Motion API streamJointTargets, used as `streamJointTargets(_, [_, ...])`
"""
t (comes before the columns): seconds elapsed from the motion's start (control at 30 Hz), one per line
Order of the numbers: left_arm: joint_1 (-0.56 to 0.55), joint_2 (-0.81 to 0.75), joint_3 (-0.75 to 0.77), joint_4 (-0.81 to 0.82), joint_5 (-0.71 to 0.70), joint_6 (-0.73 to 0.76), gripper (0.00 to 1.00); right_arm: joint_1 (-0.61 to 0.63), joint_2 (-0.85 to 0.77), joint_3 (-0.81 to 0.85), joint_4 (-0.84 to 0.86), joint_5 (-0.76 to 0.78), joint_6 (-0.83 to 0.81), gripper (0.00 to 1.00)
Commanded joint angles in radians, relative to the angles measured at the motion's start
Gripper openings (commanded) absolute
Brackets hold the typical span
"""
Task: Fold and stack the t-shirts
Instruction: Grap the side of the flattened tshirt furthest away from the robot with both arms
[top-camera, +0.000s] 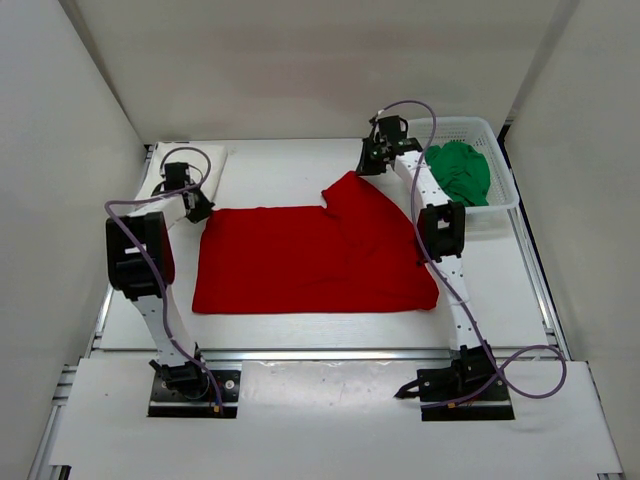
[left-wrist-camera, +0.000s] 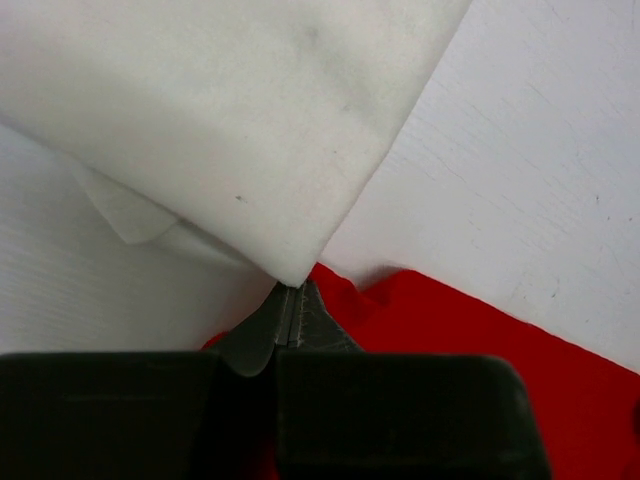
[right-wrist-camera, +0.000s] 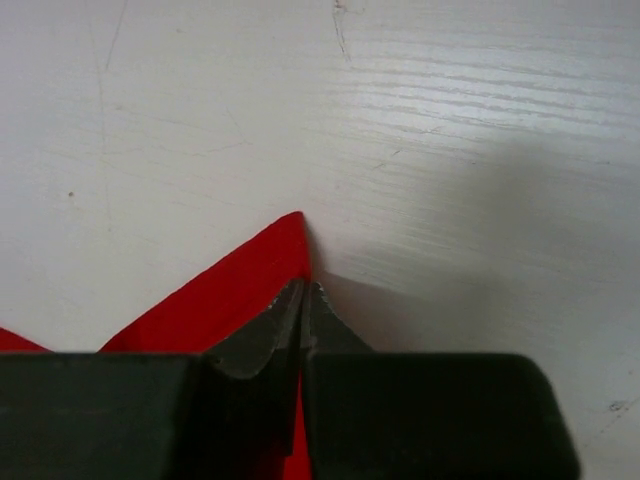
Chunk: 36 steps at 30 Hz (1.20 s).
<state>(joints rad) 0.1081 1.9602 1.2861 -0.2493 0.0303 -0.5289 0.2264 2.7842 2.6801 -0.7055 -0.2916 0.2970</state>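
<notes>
Lying spread across the middle of the table (top-camera: 280, 160), the red t-shirt (top-camera: 300, 265) is pinched at its far corners by the left gripper (top-camera: 200, 212) and right gripper (top-camera: 368, 168), with the white t-shirt (top-camera: 215, 160) folded far left and the green t-shirt (top-camera: 460, 172) in the basket (top-camera: 500, 205). From the left wrist, the jaws are closed on red cloth, the white corner just ahead. From the right wrist, the jaws are clamped on a raised red corner.

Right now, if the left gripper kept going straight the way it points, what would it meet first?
The folded white t-shirt: its corner lies just ahead of the left gripper, which is shut on the red t-shirt. Height is unclear, so it might pass under.
</notes>
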Motion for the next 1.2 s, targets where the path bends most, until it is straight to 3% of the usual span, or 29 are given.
streamJointTargets(0.0, [0.024, -0.095, -0.03, 0.024, 0.028, -0.014, 0.0, -0.018, -0.002, 0.104, -0.027, -0.05, -0.004, 0.0])
streamJointTargets(0.2, [0.053, -0.185, -0.105, 0.065, 0.1, -0.051, 0.0, -0.019, -0.119, 0.086, -0.202, -0.021, -0.108, 0.0])
streamJointTargets(0.4, [0.056, -0.276, -0.189, 0.107, 0.106, -0.054, 0.0, -0.009, -0.389, -0.273, -0.23, 0.012, -0.176, 0.0])
streamJointTargets(0.5, [0.082, -0.307, -0.229, 0.113, 0.135, -0.065, 0.0, -0.007, -0.597, -0.573, -0.143, 0.032, -0.147, 0.0])
streamJointTargets(0.57, [0.102, -0.323, -0.255, 0.128, 0.14, -0.066, 0.0, -0.03, -0.859, -0.998, 0.118, 0.029, -0.081, 0.01])
streamJointTargets(0.6, [0.114, -0.323, -0.255, 0.134, 0.157, -0.077, 0.0, -0.042, -0.911, -1.149, 0.191, 0.013, -0.07, 0.0])
streamJointTargets(0.7, [0.13, -0.333, -0.261, 0.133, 0.206, -0.095, 0.0, -0.07, -1.063, -1.357, 0.265, 0.018, -0.042, 0.0])
streamJointTargets(1.0, [0.137, -0.483, -0.376, 0.15, 0.217, -0.115, 0.0, -0.075, -1.357, -1.693, 0.428, 0.082, 0.011, 0.0])
streamJointTargets(1.07, [0.136, -0.523, -0.392, 0.159, 0.194, -0.108, 0.0, -0.062, -1.362, -1.721, 0.481, 0.08, 0.027, 0.02])
streamJointTargets(1.17, [0.127, -0.508, -0.386, 0.143, 0.187, -0.095, 0.0, -0.03, -1.25, -1.672, 0.5, 0.091, 0.028, 0.13])
